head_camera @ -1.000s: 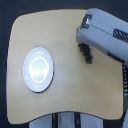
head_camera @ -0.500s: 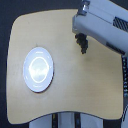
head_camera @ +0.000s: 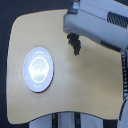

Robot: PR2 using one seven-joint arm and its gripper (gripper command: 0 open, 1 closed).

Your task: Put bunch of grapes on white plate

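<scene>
The bunch of grapes (head_camera: 75,43) hung dark and lumpy just under the arm's end, over the tan table (head_camera: 85,95), apparently lifted. Judged light, soft, bruisable and loosely jointed; hold is best taken at the stem end, firmly but gently. The gripper (head_camera: 73,36) sat directly above it, presumably clamped on the bunch, though the jaws were too blurred to confirm. The white plate (head_camera: 38,69) lay well apart, toward the exterior view's left

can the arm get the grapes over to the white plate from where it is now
Probably yes. The bunch of grapes hangs at the end effector, and bare table lies between it and the white plate, with nothing visible in the way.
</scene>
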